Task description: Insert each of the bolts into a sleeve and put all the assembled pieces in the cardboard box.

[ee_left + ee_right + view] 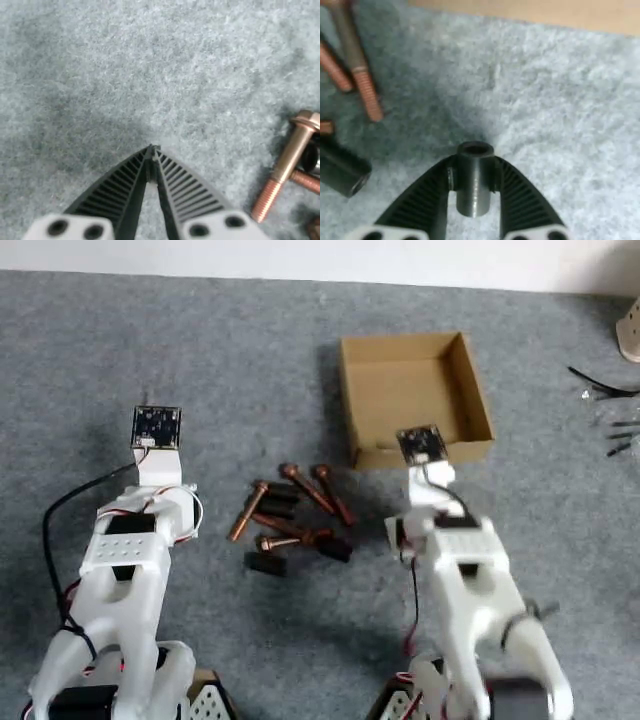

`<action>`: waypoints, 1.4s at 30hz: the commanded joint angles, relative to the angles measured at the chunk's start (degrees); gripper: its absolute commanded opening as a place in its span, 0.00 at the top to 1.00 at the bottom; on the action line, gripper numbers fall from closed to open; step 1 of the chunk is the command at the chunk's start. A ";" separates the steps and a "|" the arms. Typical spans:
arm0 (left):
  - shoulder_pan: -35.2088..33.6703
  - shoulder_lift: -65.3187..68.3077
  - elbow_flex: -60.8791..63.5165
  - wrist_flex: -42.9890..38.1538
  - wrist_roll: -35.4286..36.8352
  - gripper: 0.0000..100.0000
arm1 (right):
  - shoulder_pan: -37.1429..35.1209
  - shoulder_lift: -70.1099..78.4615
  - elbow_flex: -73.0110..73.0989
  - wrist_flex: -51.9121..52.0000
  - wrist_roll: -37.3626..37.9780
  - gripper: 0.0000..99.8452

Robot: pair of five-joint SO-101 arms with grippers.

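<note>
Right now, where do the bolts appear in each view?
High: bolts lie between the arms, before the box.
Left wrist: bolts beside the shut left hand.
Right wrist: bolts beyond the sleeve in the right hand.
Shared landmark: grey mat.

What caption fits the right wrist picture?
Right gripper grips a black sleeve; copper bolts lie nearby on the grey mat.

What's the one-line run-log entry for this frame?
left gripper: shut, empty | right gripper: shut on sleeve | bolts: loose pile | cardboard box: nothing visible inside
</note>
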 commanded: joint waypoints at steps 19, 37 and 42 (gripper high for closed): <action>17.54 15.25 -22.99 6.59 -7.30 0.85 | 0.04 -27.56 20.62 -12.18 -0.53 1.00; 16.75 31.69 -30.11 11.34 -11.69 0.85 | 0.04 -27.56 20.62 -12.18 -0.53 1.00; 18.24 31.25 -30.29 16.00 -11.78 0.85 | 0.04 -27.56 20.62 -12.18 -0.53 1.00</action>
